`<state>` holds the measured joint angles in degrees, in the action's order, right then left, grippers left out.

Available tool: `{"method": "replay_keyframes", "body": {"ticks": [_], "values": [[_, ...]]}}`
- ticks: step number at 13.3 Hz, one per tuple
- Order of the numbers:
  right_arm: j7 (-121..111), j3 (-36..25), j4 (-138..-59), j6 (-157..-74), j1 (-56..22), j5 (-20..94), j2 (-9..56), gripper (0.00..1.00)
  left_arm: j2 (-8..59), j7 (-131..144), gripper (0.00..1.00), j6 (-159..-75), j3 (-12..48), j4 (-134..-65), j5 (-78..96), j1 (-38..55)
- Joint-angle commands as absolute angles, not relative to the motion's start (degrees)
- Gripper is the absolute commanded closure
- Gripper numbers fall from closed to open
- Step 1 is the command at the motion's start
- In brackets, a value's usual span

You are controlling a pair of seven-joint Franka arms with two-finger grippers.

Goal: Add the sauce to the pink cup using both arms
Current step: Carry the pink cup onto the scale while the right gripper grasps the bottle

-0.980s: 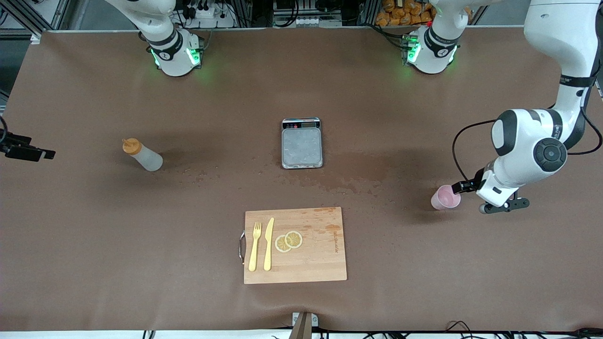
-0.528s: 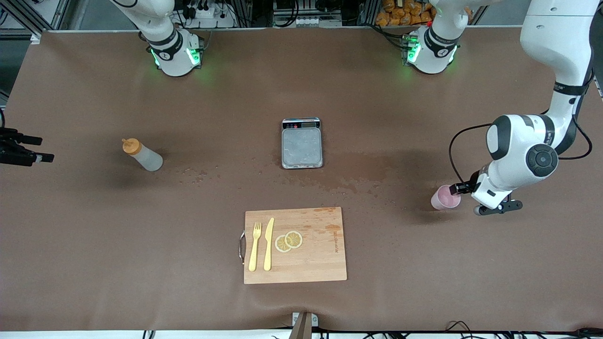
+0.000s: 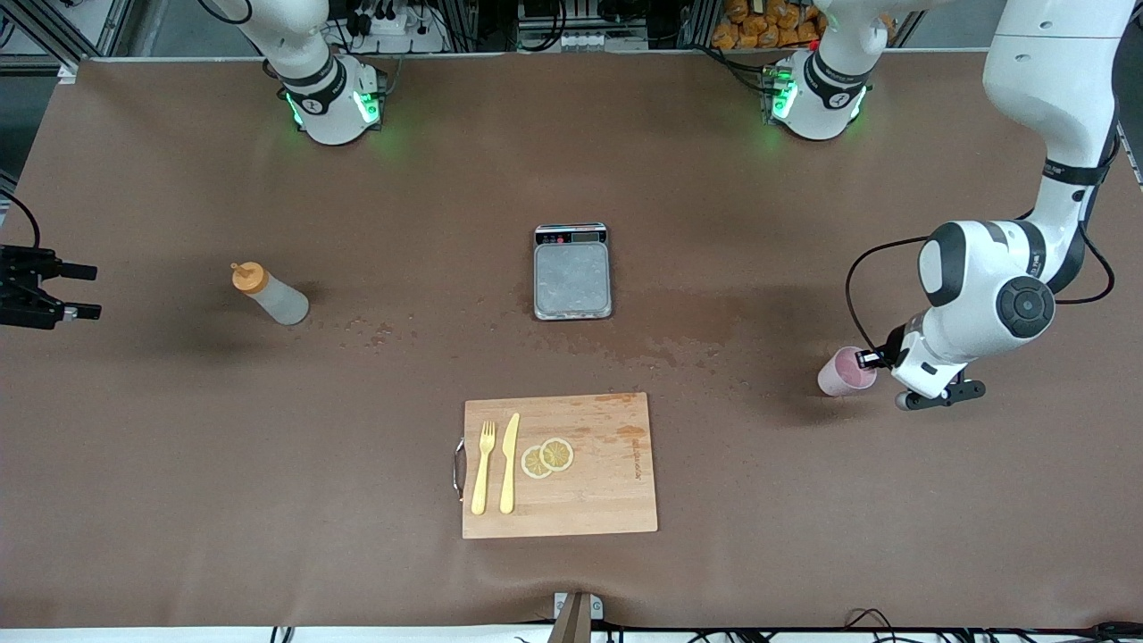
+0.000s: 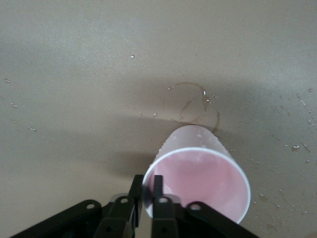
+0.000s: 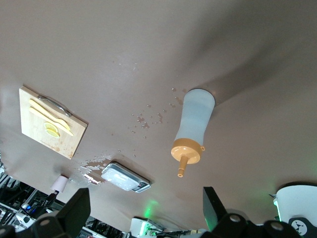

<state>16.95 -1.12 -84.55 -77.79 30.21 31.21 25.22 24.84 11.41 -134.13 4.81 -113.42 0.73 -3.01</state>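
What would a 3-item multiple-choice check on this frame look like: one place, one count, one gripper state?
1. Where does the squeeze bottle stand?
A. on the cutting board
B. on the table toward the right arm's end
C. on the scale

2. How many lemon slices lie on the cutting board?
A. one
B. two
C. four

3. What is the left gripper doing?
A. shut on the pink cup's rim
B. open above the scale
C. holding the fork

Key: 1 B, the front view shows the bottle upright on the bare table at the right arm's end, with the right gripper open and clear of it. 2 B, two overlapping slices lie beside the knife and fork. 3 A, the left wrist view shows one finger inside and one outside the wall of the pink cup, pinching it.
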Motion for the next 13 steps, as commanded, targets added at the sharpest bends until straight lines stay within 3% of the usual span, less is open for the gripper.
{"method": "replay_keyframes", "body": {"ticks": [1, 7, 9, 13], "values": [[18.5, -0.2, -83.3, -76.5, 34.5, 38.4, 29.9, 0.0, 25.2, 11.4, 1.0, -135.0, 4.8, -113.6, 3.1, -2.7], [13.5, -0.2, -83.8, -76.1, 37.4, 39.0, 34.2, 0.0, 22.6, 11.3, 1.0, -133.5, 5.7, -113.6, 3.2, -2.5], [14.6, -0.2, -84.3, -76.1, 37.5, 38.8, 35.5, 0.0, 20.1, 13.3, 1.0, -131.0, 8.3, -113.3, 3.2, -2.5], [21.6, -0.2, -87.0, -75.8, 38.5, 39.6, 39.8, 0.0, 15.7, 28.4, 1.0, -127.4, 19.7, -112.2, 3.1, -2.5]]}}
